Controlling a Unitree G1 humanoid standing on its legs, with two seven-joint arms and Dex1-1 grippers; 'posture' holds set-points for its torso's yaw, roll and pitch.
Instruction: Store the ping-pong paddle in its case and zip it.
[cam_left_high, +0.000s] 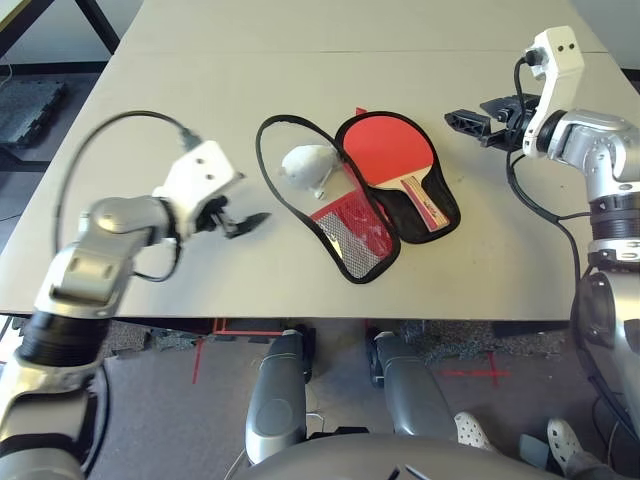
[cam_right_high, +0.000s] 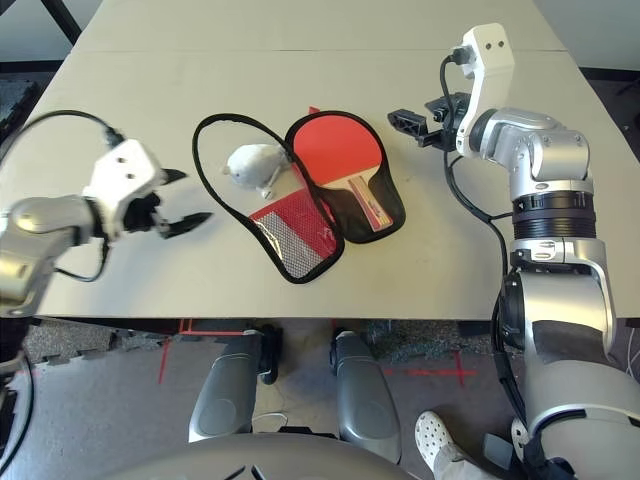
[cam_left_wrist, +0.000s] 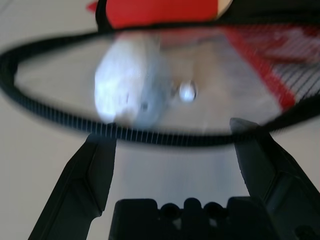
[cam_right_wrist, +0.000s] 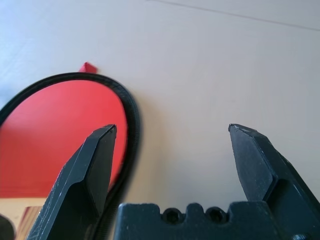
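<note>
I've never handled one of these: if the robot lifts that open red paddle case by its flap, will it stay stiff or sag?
Probably sag. The case is thin fabric lying flat, and its black zip edge curls loosely on the table. The half under the ping-pong paddle would likely stay pinned. It looks light.

Paddle (cam_left_high: 390, 150) in open case's (cam_left_high: 432, 215) right half; white lump (cam_left_high: 310, 166) left.

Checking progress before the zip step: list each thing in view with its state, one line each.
case: unzipped, lying spread open on the table.
ping-pong paddle: lying inside the case's right half, red face up.
white lumpy object: resting on the case's left half.
left hand: open, holding nothing.
right hand: open, holding nothing.
</note>
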